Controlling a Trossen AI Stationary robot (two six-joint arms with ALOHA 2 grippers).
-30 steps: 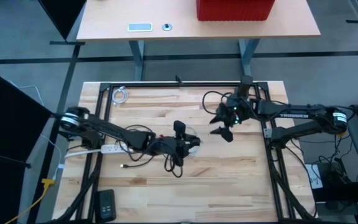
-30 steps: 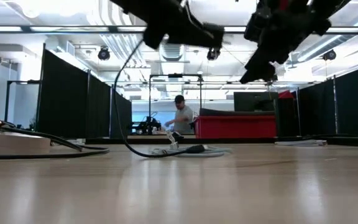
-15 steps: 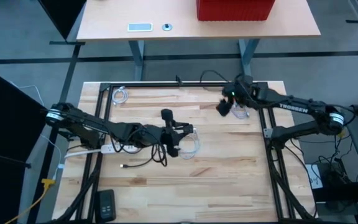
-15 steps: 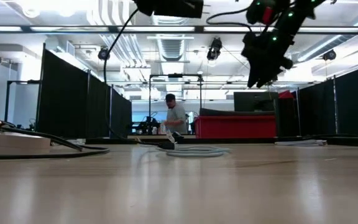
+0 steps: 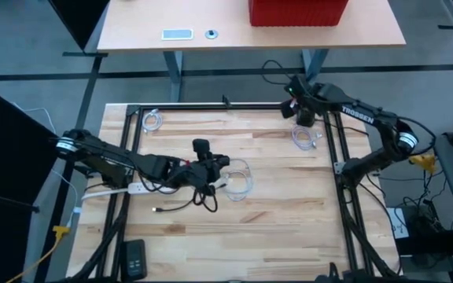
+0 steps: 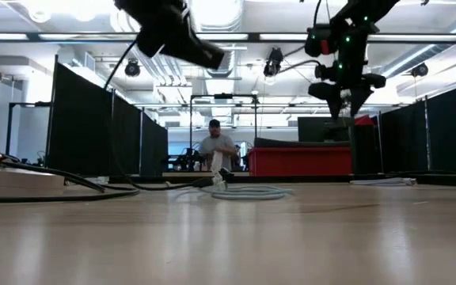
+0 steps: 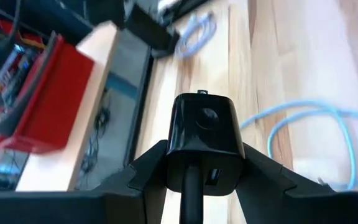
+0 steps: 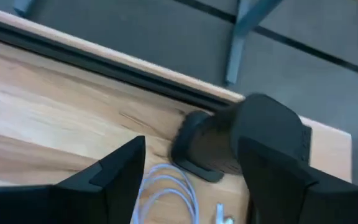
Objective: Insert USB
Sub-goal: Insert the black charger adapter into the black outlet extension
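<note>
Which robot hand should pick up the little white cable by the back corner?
The right hand, probably. It hangs open almost directly over the coiled white cable at the back right corner. The left hand is mid-table and already shut on the black charger block.

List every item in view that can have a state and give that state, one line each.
left gripper: shut on the black charger block, held above the table centre.
black charger block: clamped between the left fingers, off the wood.
right gripper: open, holding nothing, over the table's far right corner.
white coiled cable: lying loose near the right gripper, ungrasped.
light blue cable: coiled on the table, ungrasped.
power strip: lying flat at the left edge.
</note>
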